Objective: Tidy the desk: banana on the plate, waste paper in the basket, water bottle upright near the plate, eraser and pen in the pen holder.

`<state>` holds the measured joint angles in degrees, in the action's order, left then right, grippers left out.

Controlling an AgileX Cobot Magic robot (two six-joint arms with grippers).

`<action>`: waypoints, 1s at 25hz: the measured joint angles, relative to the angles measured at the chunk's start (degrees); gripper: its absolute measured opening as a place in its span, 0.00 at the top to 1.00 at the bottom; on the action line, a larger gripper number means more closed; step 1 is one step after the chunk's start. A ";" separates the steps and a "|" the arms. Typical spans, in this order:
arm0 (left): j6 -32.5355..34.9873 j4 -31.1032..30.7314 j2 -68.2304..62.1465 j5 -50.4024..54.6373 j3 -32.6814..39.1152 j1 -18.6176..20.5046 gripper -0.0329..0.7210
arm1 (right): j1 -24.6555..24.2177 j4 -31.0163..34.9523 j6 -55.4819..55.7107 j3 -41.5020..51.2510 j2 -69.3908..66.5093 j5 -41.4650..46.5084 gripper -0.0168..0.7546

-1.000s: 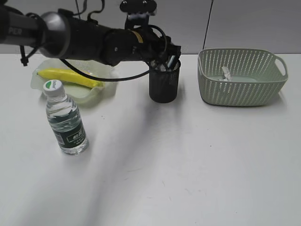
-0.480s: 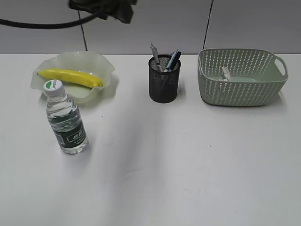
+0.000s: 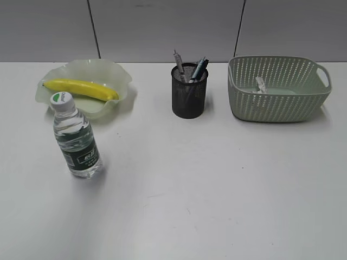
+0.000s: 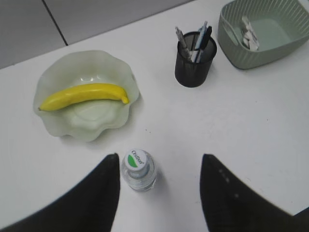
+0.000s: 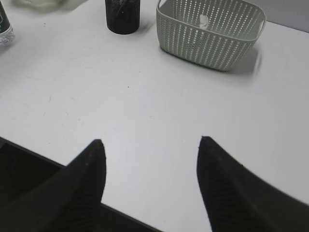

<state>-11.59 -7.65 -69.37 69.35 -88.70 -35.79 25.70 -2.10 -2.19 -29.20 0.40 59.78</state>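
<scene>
The banana [image 3: 81,89] lies on the wavy-rimmed plate [image 3: 120,75] at the back left of the desk [image 3: 217,179]. In front of the plate the water bottle [image 3: 76,138] stands upright. Pens [image 3: 198,69] stick out of the black mesh pen holder [image 3: 189,97]; the eraser is hidden. The waste paper [image 3: 261,84] rests inside the basket [image 3: 276,103] at the back right. No arm shows in the exterior view. High over the desk, my left gripper [image 4: 159,166] is open and holds nothing, with the water bottle [image 4: 138,169] far below. My right gripper [image 5: 150,145] hangs open and empty over the desk's front edge.
A grey panelled wall [image 3: 162,30] rises behind the desk. The desk's dark front edge [image 5: 29,150] shows under my right gripper.
The left arm, which reached over the pen holder a second ago, has pulled back up and out of the exterior view. The pens now stand uncovered in the holder.
</scene>
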 joint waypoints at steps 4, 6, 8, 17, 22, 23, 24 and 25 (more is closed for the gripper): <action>0.17 -1.06 12.99 0.07 6.39 0.00 0.44 | 0.00 0.00 0.17 0.00 0.00 -0.06 0.36; 0.19 -1.13 21.06 0.12 10.99 0.00 0.46 | 0.00 0.00 0.17 0.00 0.00 -0.06 0.36; 0.24 -1.22 28.65 0.23 16.19 0.00 0.48 | 0.00 0.00 0.25 0.00 0.00 -0.06 0.36; 1.06 -0.92 59.06 0.77 44.51 0.00 0.49 | 0.00 0.05 0.25 0.00 0.00 -0.12 0.36; 3.21 2.91 69.46 0.89 54.80 0.00 0.51 | 0.00 0.49 0.46 0.04 0.00 -0.19 0.36; 3.89 3.47 69.75 0.07 55.19 0.00 0.51 | 0.00 0.80 0.45 0.04 0.00 -0.24 0.36; 4.35 3.71 69.68 -1.40 55.53 0.00 0.51 | 0.00 1.10 0.45 0.04 0.00 -0.24 0.36; 4.93 3.86 69.43 -3.34 55.94 0.00 0.51 | 0.00 1.24 0.45 0.04 0.05 -0.24 0.36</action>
<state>-6.65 -3.79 0.06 66.00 -32.76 -35.79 25.70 -0.87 -1.74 -29.15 0.44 59.54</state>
